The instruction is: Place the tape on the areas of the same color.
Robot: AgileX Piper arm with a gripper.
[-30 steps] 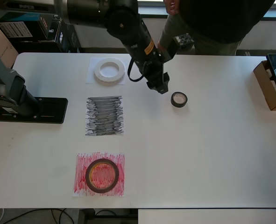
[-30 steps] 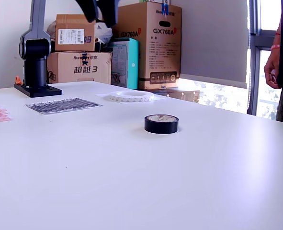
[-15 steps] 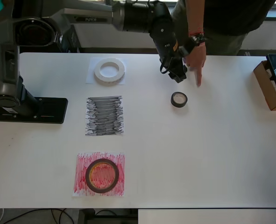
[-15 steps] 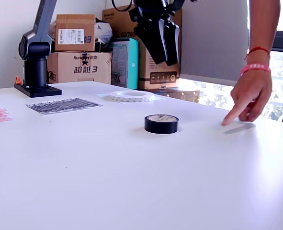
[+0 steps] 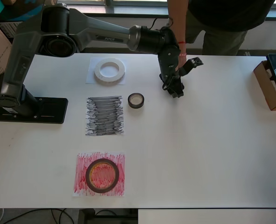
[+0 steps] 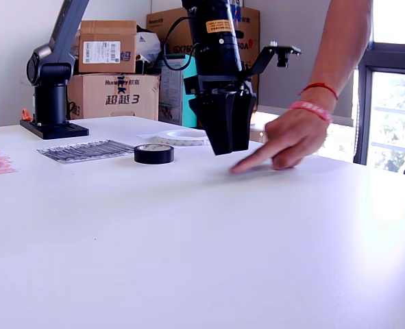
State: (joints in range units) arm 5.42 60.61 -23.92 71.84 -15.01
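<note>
Overhead view puts the small black tape roll (image 5: 136, 100) mid-frame beside the scribbled black paper sheet (image 5: 104, 115); the nearly shut, empty claw (image 5: 175, 91) should open wider first.

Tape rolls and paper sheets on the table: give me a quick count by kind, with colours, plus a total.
Tape rolls: 3, namely white ring, red-brown ring, small black roll.
Paper sheets: 3, namely white sheet, black-scribbled sheet, red-scribbled sheet.
Total: 6.
</note>
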